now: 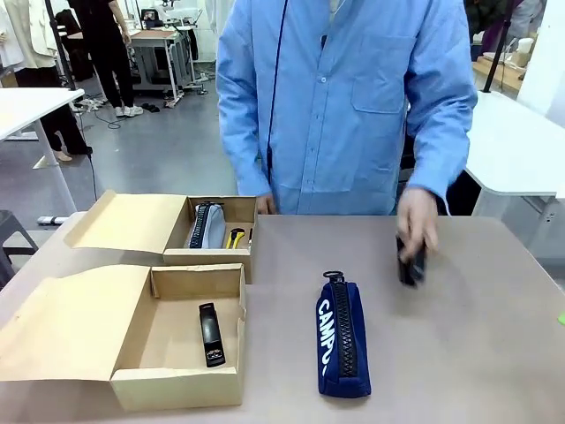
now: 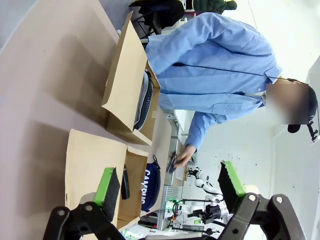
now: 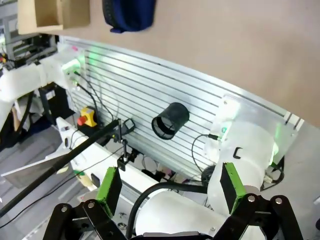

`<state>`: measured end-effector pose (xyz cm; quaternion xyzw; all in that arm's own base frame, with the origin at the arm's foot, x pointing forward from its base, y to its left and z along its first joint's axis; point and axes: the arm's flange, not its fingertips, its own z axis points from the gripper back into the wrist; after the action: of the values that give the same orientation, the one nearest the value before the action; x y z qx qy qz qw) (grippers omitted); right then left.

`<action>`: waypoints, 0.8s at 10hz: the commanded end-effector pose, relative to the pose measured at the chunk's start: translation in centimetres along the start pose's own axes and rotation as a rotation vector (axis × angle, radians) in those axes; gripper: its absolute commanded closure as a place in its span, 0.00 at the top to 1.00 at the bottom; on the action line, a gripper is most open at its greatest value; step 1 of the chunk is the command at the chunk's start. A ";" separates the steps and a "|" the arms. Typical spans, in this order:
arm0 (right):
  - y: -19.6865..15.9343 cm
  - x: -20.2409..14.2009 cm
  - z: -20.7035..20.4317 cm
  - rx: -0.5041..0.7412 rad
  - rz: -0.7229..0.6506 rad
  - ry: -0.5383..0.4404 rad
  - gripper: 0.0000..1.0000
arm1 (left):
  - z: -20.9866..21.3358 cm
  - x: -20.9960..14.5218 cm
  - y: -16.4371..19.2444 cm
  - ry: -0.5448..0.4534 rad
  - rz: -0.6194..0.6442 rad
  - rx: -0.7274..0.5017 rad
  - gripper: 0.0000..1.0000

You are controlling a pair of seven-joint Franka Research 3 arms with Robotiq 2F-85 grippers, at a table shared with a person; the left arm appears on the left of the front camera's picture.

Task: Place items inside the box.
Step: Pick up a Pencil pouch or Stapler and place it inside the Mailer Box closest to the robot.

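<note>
The box (image 1: 132, 353) lies open at the near left, flap lid folded out, with a black stapler (image 1: 210, 334) on its floor. A navy "CAMPUS" pencil case (image 1: 342, 336) lies on the table to its right. The person's hand (image 1: 415, 225) holds a blurred black item (image 1: 410, 267) over the right side. My left gripper (image 2: 169, 182) is open and high, looking across the table at the box (image 2: 92, 165), the stapler (image 2: 125, 182) and the pencil case (image 2: 150, 185). My right gripper (image 3: 171, 189) is open, off the table's near edge, with the pencil case (image 3: 129, 12) far beyond it.
A second cardboard box (image 1: 212, 256) stands behind the first, holding a grey pencil case (image 1: 205, 227) and a yellow-and-black utility knife (image 1: 235, 237). The person in a blue coat (image 1: 344, 106) stands at the far edge. The slatted metal robot base (image 3: 165, 95) fills the space under my right gripper.
</note>
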<state>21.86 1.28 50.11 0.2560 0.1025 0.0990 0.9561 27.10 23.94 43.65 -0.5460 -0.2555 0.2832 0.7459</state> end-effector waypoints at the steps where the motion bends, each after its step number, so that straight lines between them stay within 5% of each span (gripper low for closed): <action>1: -1.2 -0.5 -3.6 -0.011 0.024 -0.005 1.00 | 0.0 -0.1 0.0 -0.006 -0.019 -0.022 1.00; 4: 1.9 1.9 -4.2 -0.032 0.022 -0.071 1.00 | 0.0 -0.1 0.0 -0.006 -0.019 -0.022 1.00; 8: 14.0 9.4 -10.3 -0.263 -0.069 -0.167 1.00 | 0.0 -0.1 0.0 -0.006 -0.019 -0.022 1.00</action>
<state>24.95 16.58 48.76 0.1788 0.0140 0.0874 0.9799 27.14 23.93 43.62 -0.5461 -0.2549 0.2832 0.7461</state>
